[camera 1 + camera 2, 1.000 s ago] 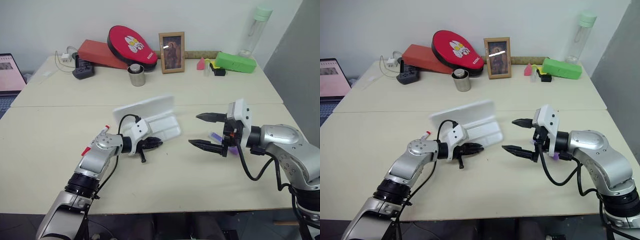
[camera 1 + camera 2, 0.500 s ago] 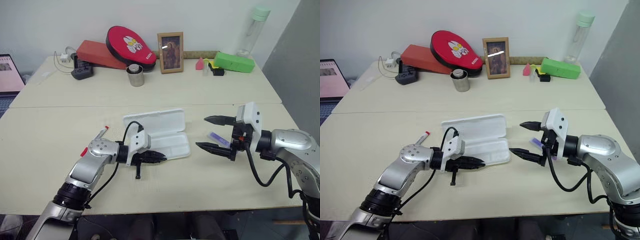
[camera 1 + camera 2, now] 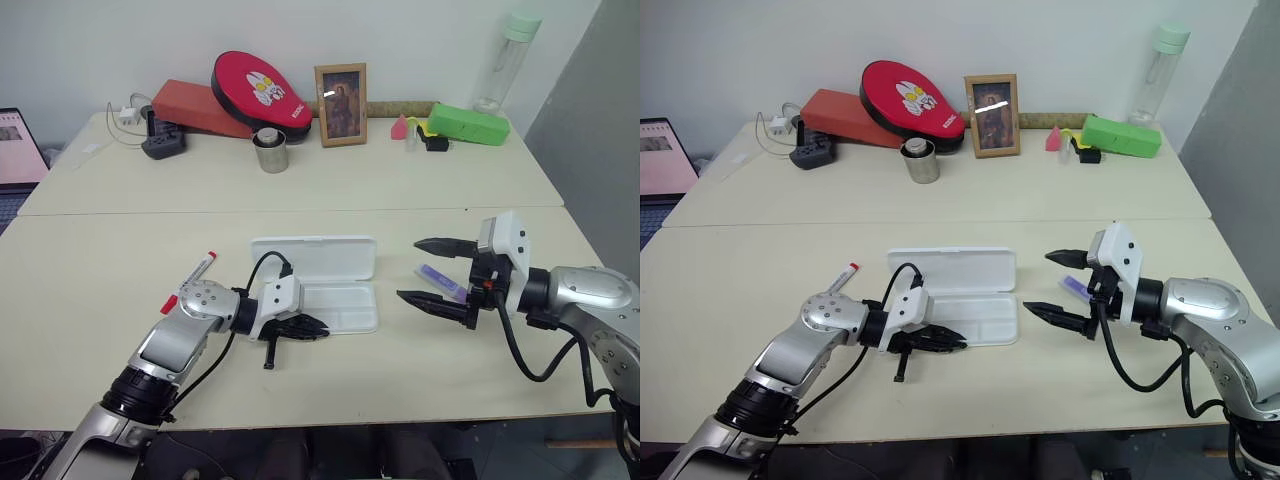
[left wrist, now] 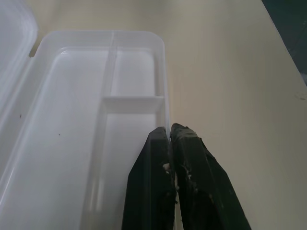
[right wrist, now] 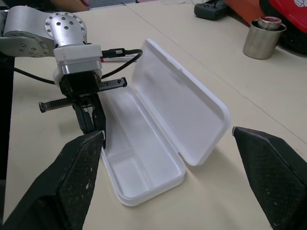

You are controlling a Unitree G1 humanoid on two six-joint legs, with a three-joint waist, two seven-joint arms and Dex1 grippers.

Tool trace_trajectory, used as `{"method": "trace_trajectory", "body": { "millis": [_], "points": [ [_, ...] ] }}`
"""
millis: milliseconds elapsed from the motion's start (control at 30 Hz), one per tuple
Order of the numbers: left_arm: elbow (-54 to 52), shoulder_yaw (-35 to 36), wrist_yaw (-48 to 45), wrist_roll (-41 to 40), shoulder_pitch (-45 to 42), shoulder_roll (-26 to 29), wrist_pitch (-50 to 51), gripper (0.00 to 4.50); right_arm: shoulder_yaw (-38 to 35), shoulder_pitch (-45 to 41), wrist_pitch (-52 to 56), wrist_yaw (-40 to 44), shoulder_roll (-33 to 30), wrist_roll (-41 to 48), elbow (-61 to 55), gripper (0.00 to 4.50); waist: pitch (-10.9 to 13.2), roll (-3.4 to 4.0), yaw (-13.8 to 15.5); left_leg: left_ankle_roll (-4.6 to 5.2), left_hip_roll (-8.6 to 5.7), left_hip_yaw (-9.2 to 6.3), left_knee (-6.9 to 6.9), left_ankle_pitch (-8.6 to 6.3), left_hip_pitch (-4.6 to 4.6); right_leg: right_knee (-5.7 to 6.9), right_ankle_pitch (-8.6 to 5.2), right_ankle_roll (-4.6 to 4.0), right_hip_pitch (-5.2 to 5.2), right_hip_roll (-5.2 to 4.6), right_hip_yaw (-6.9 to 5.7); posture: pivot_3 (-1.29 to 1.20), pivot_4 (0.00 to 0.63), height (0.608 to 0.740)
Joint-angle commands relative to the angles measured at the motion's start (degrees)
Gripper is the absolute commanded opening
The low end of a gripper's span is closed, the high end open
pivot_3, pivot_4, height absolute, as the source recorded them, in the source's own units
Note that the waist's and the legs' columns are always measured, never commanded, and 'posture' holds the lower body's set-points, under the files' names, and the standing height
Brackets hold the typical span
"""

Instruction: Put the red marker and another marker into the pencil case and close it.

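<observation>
Left gripper (image 3: 312,327) clamped; right gripper (image 3: 430,272) (raised) agape.

Red paddle case (image 3: 262,88), framed photo (image 3: 342,104), steel cup (image 3: 270,150), green box (image 3: 469,124)

On the table (image 3: 120,250) there were two markers: one red marker (image 3: 190,281), one purple marker (image 3: 441,281). One white pencil case (image 3: 322,283) (lid open). One green box (image 3: 468,125), one metal cup (image 3: 270,150), one framed picture (image 3: 342,91), one bottle (image 3: 505,60).
</observation>
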Motion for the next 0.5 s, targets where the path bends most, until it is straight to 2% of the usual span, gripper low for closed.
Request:
{"method": "trace_trajectory", "body": {
  "millis": [33,100,167,300,500],
  "points": [
    [-1.1,-0.1,0.3,0.1,-0.5,-0.1,0.6,0.01,-1.3,-0.1,-0.3,-0.3,-0.7,0.9,-2.0,4.5,0.0,0.0,0.0,0.0,0.0,0.0,0.0,0.0,0.0,0.0,0.0,0.0,0.0,0.0,0.0,0.0,0.15,0.74],
    [-1.4,0.0,0.4,-0.3,-0.6,-0.4,1.0,0.01,-1.2,-0.1,-0.3,-0.2,-0.8,0.8,-1.9,4.5,0.0,0.0,0.0,0.0,0.0,0.0,0.0,0.0,0.0,0.0,0.0,0.0,0.0,0.0,-0.01,0.0,0.15,0.74],
    [-1.7,0.2,0.6,-0.4,-0.5,-0.4,1.5,0.52,-1.2,-0.2,-0.4,-0.1,-0.9,0.8,-1.7,4.5,0.0,0.0,0.0,0.0,0.0,0.0,0.0,0.0,0.0,0.0,0.0,0.0,0.0,0.0,-0.01,0.0,0.15,0.74],
    [-2.4,0.5,1.2,-0.8,-0.3,-0.4,2.3,1.24,-1.1,-0.3,-0.7,0.2,-1.0,0.5,-1.3,4.5,0.0,0.0,0.0,0.0,0.0,-0.01,0.0,0.0,0.0,0.0,0.0,0.0,0.0,0.0,-0.01,0.0,0.15,0.74],
    [-8.1,3.5,2.6,-6.1,0.3,-0.8,7.6,2.54,-0.7,-0.8,-1.0,0.5,-0.5,0.7,-0.7,4.5,0.0,0.0,0.0,0.0,0.0,-0.02,0.0,0.0,0.0,0.0,0.0,0.0,0.0,0.0,0.0,0.0,0.15,0.74]
  ]
}}
